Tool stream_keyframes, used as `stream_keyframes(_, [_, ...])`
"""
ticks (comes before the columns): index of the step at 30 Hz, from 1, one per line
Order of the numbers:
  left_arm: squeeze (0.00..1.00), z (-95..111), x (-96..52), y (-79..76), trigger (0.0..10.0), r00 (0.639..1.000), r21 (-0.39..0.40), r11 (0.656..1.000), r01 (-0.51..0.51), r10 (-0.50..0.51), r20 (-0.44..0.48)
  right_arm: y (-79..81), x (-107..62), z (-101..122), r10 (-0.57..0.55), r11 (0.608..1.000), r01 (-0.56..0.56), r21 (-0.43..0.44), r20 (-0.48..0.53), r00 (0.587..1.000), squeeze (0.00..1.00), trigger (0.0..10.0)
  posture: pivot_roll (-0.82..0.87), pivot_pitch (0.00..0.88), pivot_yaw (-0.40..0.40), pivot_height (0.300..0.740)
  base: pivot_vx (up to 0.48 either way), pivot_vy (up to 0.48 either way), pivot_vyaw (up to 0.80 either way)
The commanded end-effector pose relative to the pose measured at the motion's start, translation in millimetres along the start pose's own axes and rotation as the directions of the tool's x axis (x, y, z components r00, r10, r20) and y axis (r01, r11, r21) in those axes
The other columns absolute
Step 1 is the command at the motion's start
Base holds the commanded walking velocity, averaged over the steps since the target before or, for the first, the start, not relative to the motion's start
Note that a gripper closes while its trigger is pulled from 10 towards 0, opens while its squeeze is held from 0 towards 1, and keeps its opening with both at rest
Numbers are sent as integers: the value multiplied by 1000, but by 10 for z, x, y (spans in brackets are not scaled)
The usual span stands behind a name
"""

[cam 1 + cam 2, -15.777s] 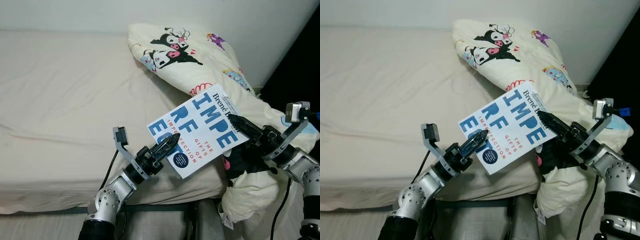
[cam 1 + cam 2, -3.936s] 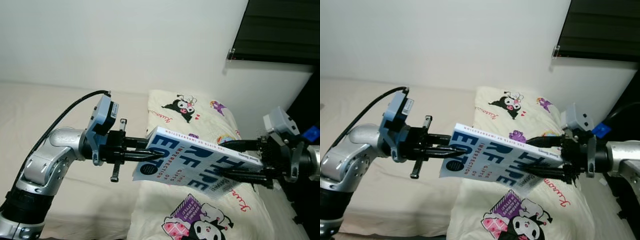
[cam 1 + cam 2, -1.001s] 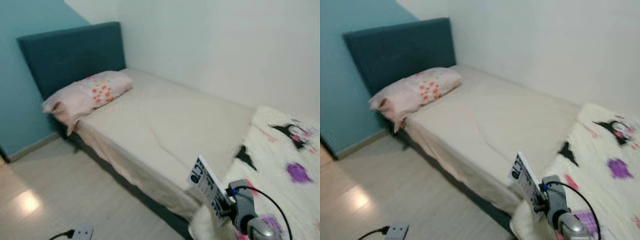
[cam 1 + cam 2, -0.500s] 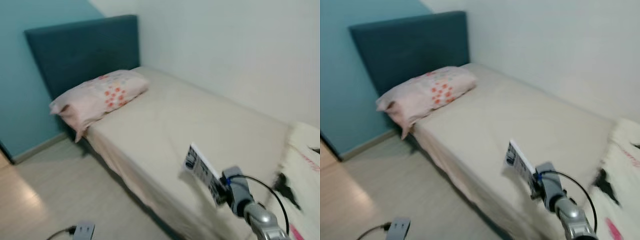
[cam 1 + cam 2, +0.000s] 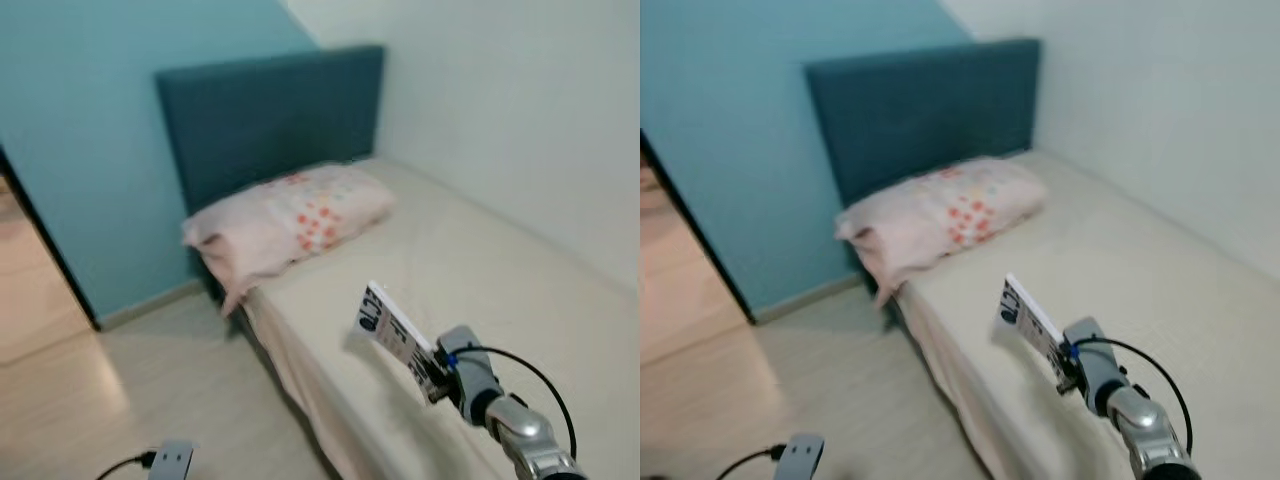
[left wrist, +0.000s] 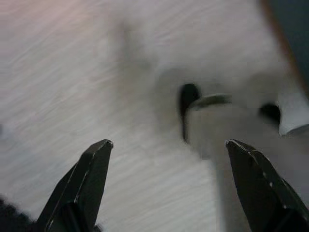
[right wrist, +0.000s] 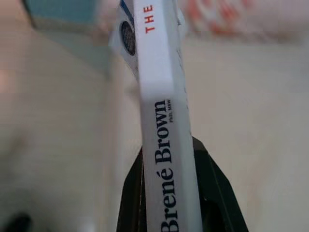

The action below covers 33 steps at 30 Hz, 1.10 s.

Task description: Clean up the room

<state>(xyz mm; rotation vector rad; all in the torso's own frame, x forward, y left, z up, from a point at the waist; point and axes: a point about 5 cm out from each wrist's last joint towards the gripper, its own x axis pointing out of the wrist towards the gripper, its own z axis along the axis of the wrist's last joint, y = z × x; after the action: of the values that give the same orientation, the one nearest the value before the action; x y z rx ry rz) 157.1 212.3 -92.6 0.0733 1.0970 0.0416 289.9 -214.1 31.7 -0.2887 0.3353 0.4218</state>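
Note:
My right gripper point(image 7: 169, 166) is shut on a white paperback book point(image 5: 389, 334), its spine point(image 7: 164, 121) reading "Brené Brown". The book is held up on edge over the near side of the bed point(image 5: 520, 290), in front of my silver right arm point(image 5: 1130, 410). Black fingers point(image 7: 215, 193) press on both covers. My left gripper point(image 6: 168, 144) hangs open with nothing between its fingertips, pointing down at the pale wood floor point(image 6: 72, 72). The left wrist's grey camera mount point(image 5: 170, 460) shows at the bottom edge of the left eye view.
A pink pillow with red flowers point(image 5: 300, 222) lies at the head of the bed against a teal headboard point(image 5: 270, 115). Blue wall point(image 5: 80, 120) stands to the left, with a doorway point(image 5: 30, 290) beyond it. Light wood floor point(image 5: 130, 390) runs beside the bed.
The camera has swung left: headboard and pillow now sit nearer the middle and the cartoon-print blanket has left the picture. The book stays in my right gripper.

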Motion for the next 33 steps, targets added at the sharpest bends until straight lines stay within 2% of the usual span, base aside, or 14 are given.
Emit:
stream_keyframes(1, [0,38,5,-20,10000,1000,8,1000,4,-5,8,-111,-87,-44,-34,999,33,-11,-8,999,0,10000,-47,0,-41,740,480,0,556])
stream_keyframes(5, [0,37,5,-18,10000,1000,9,1000,1,-1,8,-128,-96,-51,-45,999,45,-4,-8,999,0,10000,-47,0,-41,740,480,0,556])
stream_keyframes(13, [0,36,5,3,10000,1000,-3,1000,-27,27,0,-333,-149,-61,-206,975,207,79,-16,978,0,10000,-45,0,-37,740,60,0,105])
stream_keyframes(15, [0,51,6,1,10000,1000,-10,1000,-20,21,10,-365,-162,-96,-234,961,238,141,-41,971,0,10000,-48,0,-35,740,0,0,0])
stream_keyframes(16, [0,51,6,1,10000,1000,-10,1000,-20,21,10,-365,-162,-96,-234,961,238,141,-41,971,0,10000,-48,0,-35,740,0,0,0])
stream_keyframes(17, [0,57,6,-3,10000,1000,-7,1000,-14,14,13,-369,-167,-110,-234,955,239,177,-49,971,0,10000,-48,0,-35,740,0,-349,0])
stream_keyframes(18, [0,64,7,-7,10000,1000,4,1000,-11,11,14,-360,-176,-136,-201,944,209,257,-55,978,0,10000,-48,0,-35,740,0,-458,0])
stream_keyframes(19, [0,64,7,-7,10000,1000,4,1000,-11,11,14,-360,-176,-136,-201,944,209,257,-55,978,0,10000,-48,0,-35,740,0,-458,0])
stream_keyframes(20, [0,70,8,-10,10000,1000,6,1000,-11,11,15,-350,-188,-158,-168,931,178,319,-58,984,0,10000,-47,5,-31,740,0,-458,0])
stream_keyframes(21, [0,70,8,-10,10000,1000,6,1000,-11,11,15,-350,-188,-158,-168,931,178,319,-58,984,0,10000,-47,5,-31,740,0,-458,0])
stream_keyframes(22, [0,76,9,-8,10000,1000,5,1000,-17,17,17,-347,-203,-182,-139,915,153,372,-63,988,0,10000,-47,5,-31,740,0,-454,0])
stream_keyframes(27, [0,87,8,7,10000,999,-5,999,-32,32,22,-374,-252,-241,-106,884,134,448,-88,991,0,10000,-44,9,-32,740,0,-91,0])
stream_keyframes(29, [0,81,6,30,10000,999,-3,999,-41,41,20,-424,-297,-272,-89,833,124,540,-90,992,0,10000,-44,17,-33,740,0,0,0])
stream_keyframes(33, [0,64,3,40,10000,999,-1,999,-43,43,16,-424,-302,-276,-57,814,97,573,-88,995,0,10000,-44,20,-32,735,0,0,0])
